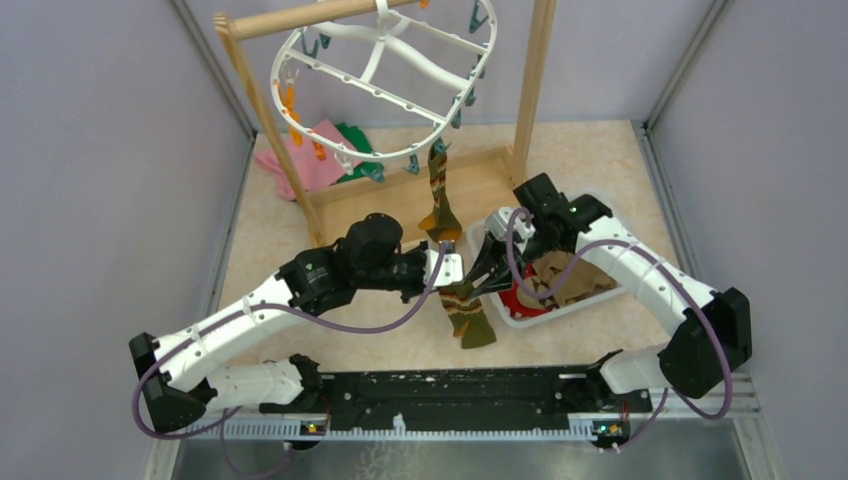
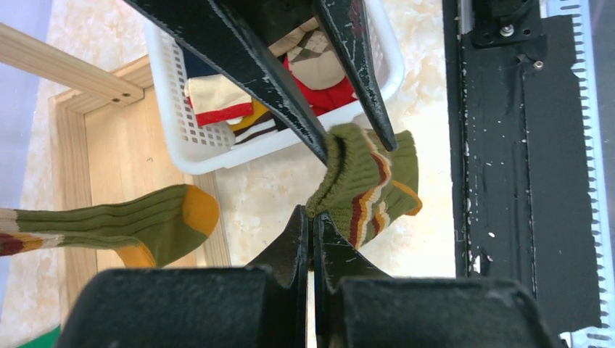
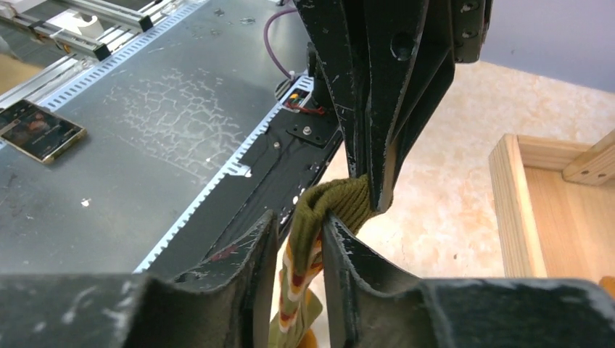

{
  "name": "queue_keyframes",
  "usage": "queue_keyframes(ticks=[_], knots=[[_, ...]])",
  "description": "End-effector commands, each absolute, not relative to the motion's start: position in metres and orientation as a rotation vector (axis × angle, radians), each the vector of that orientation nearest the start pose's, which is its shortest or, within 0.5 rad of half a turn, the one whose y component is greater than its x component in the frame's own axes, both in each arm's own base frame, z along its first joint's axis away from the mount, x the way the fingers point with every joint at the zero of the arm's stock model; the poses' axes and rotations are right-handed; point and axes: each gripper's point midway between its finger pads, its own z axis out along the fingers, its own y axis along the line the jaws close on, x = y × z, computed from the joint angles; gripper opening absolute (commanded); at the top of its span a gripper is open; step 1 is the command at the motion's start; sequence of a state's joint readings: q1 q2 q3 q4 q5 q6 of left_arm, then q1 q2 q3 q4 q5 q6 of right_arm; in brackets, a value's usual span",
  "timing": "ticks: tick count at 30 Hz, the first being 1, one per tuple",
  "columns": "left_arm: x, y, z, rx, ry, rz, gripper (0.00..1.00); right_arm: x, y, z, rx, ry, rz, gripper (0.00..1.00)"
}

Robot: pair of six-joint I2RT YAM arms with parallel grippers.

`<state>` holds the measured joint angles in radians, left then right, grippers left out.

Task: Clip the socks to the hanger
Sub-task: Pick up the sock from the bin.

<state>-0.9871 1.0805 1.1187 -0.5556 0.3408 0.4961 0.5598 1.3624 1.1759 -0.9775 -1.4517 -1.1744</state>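
Left tool pinches, right tool closes on one striped sock (image 1: pixel 466 305) (olive) — above the table

Overhead looks down; wrist views share striped sock (image 2: pixel 366 185).

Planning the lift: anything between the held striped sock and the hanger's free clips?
Yes, the sock already hung. The striped sock hangs between left gripper and right gripper; the hanger is beyond, with one hung sock on its near rim.
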Motion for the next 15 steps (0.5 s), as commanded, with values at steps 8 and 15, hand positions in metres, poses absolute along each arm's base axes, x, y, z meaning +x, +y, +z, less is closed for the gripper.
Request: queue_keyframes(ticks=[8,15], knots=[[0.16,-0.298,0.27,1.443,1.435,-0.642,0.0,0.161,0.288,0.255,-1.653,1.129,1.346,0.0],[0.141,-0.29,0.279,1.304,1.401,-0.798,0.56,0.176,0.274,0.258,-1.675,1.143,1.19,0.0]])
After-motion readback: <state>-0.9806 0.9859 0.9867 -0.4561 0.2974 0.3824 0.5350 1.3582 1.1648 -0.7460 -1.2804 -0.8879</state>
